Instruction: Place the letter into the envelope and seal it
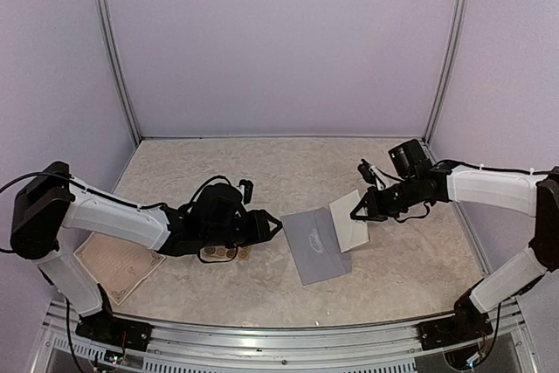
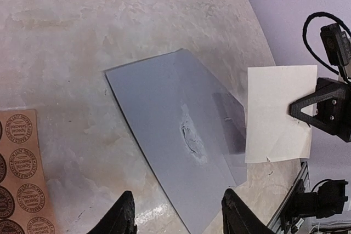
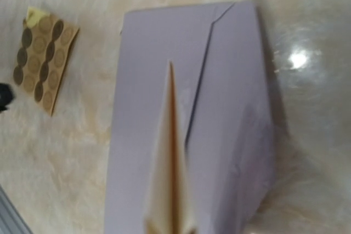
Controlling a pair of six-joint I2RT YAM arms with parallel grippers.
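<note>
The grey-lavender envelope (image 1: 316,244) lies flat at mid-table, with a scuffed spot at its middle (image 2: 192,135). My left gripper (image 1: 275,226) is open and empty, low at the envelope's left edge; in the left wrist view its gripper point (image 2: 181,220) sits between fingertips straddling the envelope's near corner. My right gripper (image 1: 360,210) is shut on the white letter (image 1: 349,220) and holds it by its right edge over the envelope's right end. The right wrist view shows the letter (image 3: 171,179) edge-on above the envelope (image 3: 230,108); the fingers are hidden there.
A tan sheet of round brown stickers (image 1: 223,253) lies under my left wrist and shows in the left wrist view (image 2: 16,179). A larger tan printed sheet (image 1: 118,264) lies at the near left. Lavender walls enclose the table; a metal rail (image 1: 279,338) runs along the front.
</note>
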